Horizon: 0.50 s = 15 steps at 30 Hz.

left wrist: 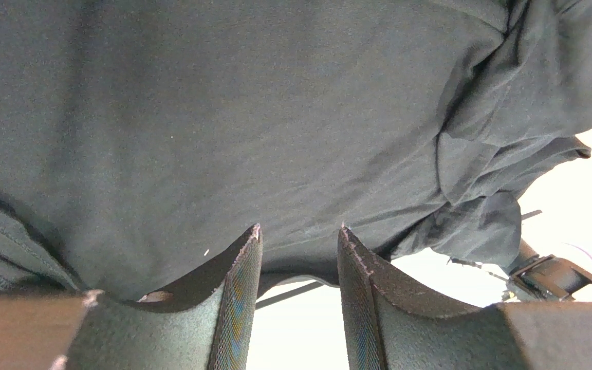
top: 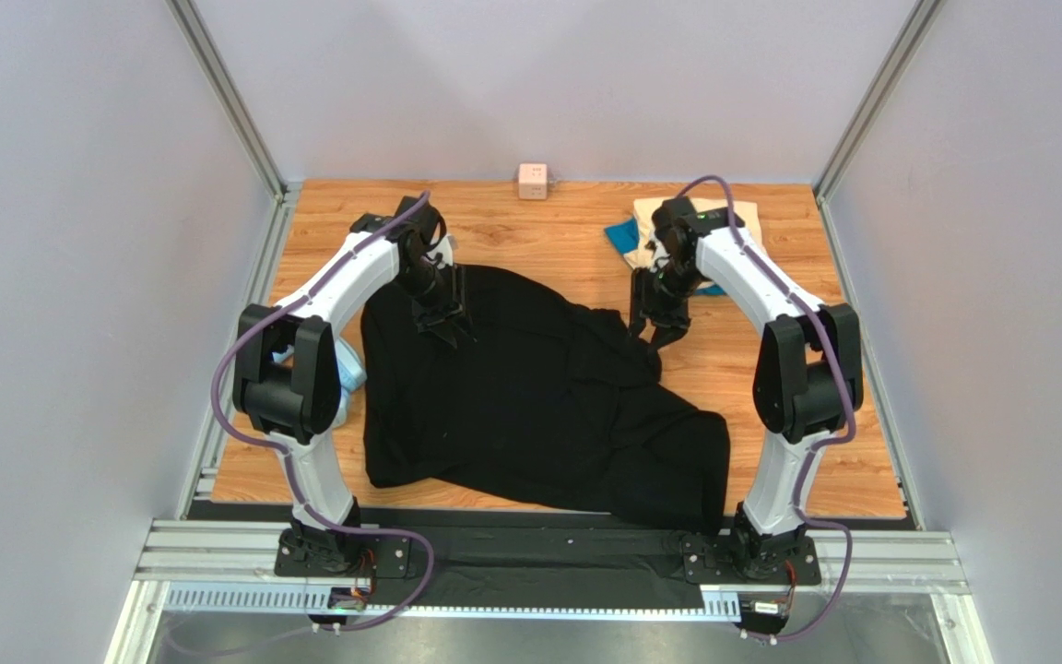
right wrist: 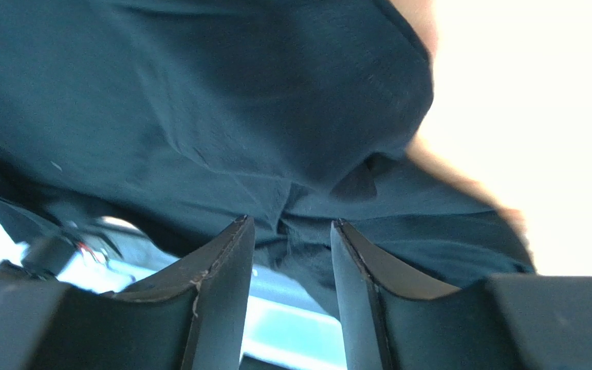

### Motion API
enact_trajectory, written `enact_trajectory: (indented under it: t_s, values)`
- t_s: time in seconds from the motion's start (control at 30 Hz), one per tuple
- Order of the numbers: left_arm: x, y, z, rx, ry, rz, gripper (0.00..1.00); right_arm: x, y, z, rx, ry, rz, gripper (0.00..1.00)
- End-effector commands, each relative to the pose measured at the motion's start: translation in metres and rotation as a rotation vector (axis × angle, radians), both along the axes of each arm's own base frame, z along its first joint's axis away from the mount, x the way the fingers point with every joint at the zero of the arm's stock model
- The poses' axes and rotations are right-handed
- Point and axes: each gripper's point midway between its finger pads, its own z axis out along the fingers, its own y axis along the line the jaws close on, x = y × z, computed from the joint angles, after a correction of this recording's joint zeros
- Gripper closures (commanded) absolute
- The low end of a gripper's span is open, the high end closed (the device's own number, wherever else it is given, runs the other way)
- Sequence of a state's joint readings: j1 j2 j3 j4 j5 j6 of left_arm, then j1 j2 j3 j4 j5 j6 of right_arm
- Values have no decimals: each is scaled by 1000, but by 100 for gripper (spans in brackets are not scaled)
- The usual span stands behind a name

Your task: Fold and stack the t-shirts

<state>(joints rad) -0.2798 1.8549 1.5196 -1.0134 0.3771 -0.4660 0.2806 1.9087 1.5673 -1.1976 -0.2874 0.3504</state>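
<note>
Two grippers hover at the far edge of the black t-shirt (top: pixel 537 401), which lies rumpled and unfolded across the table (top: pixel 828 471). We see both pairs of jaws spread, with nothing pinched between them. The left gripper (top: pixel 443 321) sits over the shirt's far-left corner. The right gripper (top: pixel 659 332) sits at its far-right edge, where the cloth is bunched into folds. From each wrist we see dark fabric just beyond the fingertips, not between them.

The shirt's long axis runs on a diagonal, from the far-left corner under the left gripper to the near-right corner by the right arm's base. We judge that the far hem spanning the two grippers is the line the coming move turns on, with each arm nearest its own end of it.

Beyond the black shirt's far-right corner, apart from it, lie the cream-beige t-shirt (top: pixel 742 216) and the blue t-shirt (top: pixel 621 238), partly hidden by the right arm.
</note>
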Motion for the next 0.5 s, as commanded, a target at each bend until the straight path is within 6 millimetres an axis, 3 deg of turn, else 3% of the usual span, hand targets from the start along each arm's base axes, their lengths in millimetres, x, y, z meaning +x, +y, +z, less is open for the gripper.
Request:
enact_trajectory:
  t_s: [0.0,0.17,0.2,0.3,0.47]
  values:
    - [2,-3,8,-19,-27,-16,52,45,-27,34,-34,-198,-88,50]
    - [-3,-1,6,-10,-19,-18,52,68,-50,5,-34,-190,-146,49]
    - [-4,0,5,-10,-18,-19,52,73,-56,-11,-36,-161,-159,49]
    - [-7,1,5,-4,-16,-21,52,79,-65,-34,-41,-107,-183,48]
    - [-9,3,7,0,-17,-19,52,84,-66,-50,-36,-83,-192,47]
